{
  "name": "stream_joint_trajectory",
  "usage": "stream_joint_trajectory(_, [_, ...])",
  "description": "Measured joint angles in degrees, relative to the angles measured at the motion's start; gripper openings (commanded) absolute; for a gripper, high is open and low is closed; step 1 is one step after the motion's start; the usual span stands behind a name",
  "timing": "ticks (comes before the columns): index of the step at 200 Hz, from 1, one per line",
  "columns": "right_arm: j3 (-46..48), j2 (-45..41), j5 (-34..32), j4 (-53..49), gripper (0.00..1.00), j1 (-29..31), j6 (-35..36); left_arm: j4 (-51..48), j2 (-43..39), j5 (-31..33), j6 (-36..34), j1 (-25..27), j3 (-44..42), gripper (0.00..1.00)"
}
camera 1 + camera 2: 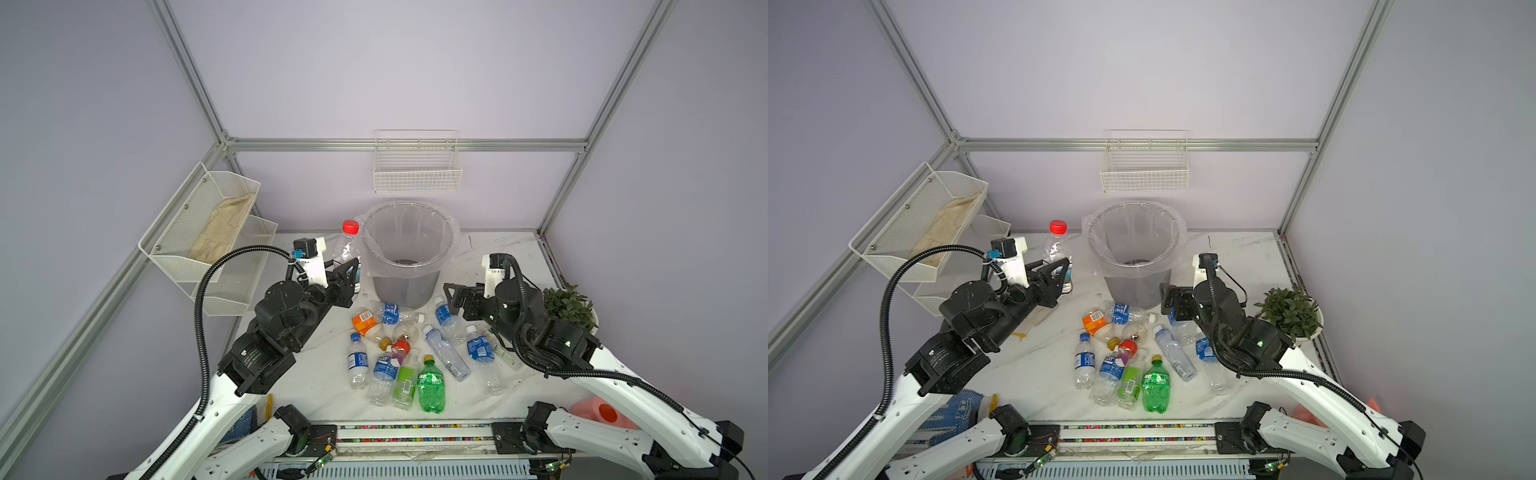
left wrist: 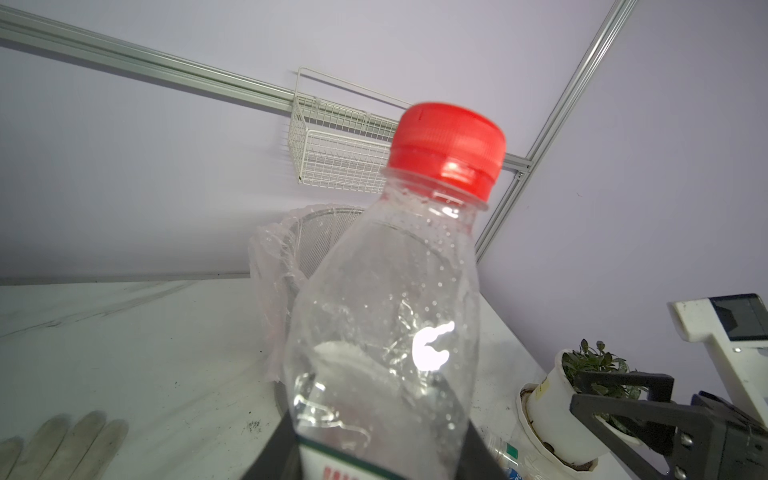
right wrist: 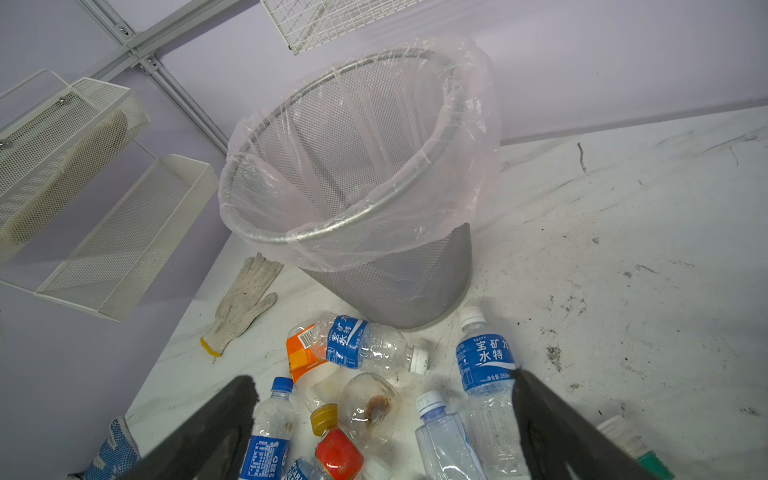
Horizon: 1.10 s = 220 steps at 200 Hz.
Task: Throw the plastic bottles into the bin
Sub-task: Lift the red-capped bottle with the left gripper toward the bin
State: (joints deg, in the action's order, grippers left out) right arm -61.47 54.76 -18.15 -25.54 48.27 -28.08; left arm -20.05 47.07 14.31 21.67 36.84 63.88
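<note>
While my left gripper [image 1: 352,272] is clamped on the upright red-capped bottle [image 1: 347,245] just beside the bin [image 1: 407,284], near the back edge of the counter [image 1: 492,253], I judge the next move is lifting it over the rim and releasing; my right gripper [image 1: 452,296] hangs spread wide, empty.

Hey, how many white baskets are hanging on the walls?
3. A white wire basket hangs on the back wall above the grey mesh bin. On the left wall, an upper white mesh basket sits over a lower white mesh basket. None seems hidden.

red-capped clear bottle [image 2: 386,316], grey mesh bin [image 3: 399,291]
</note>
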Motion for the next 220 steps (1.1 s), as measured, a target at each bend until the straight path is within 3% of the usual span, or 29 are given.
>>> stream_joint_trajectory(98, [0.0,0.0,0.0,0.0,0.98,0.0,0.0,2.9,5.1,-0.7,-1.9,0.0,0.7,0.38])
stream_joint_trajectory(151, [-0.1,0.0,0.0,-0.3,0.97,0.0,0.0,2.3,19.1,-1.8,-3.5,0.0,13.7,0.40])
stream_joint_trajectory(163, [-0.4,0.1,0.1,-0.8,0.98,0.0,0.0,0.2,24.9,-2.2,-3.8,0.0,19.7,0.51])
stream_joint_trajectory(175, [-1.0,0.2,0.1,-1.1,0.97,0.0,0.0,-4.1,32.4,-2.5,-4.7,-0.1,28.6,0.85])
stream_joint_trajectory(180, [-1.3,0.2,0.2,-1.2,0.97,0.0,0.0,-5.9,36.1,-2.8,-4.8,-0.1,32.8,0.92])
stream_joint_trajectory(200, [-2.7,0.1,0.2,-1.9,0.97,0.0,0.0,-13.2,47.5,-3.6,-4.7,-0.3,46.4,1.00])
stream_joint_trajectory(220, [-3.0,-0.9,0.1,-2.6,0.97,0.0,-0.2,-18.8,50.3,-3.6,-4.7,-0.3,47.9,1.00])
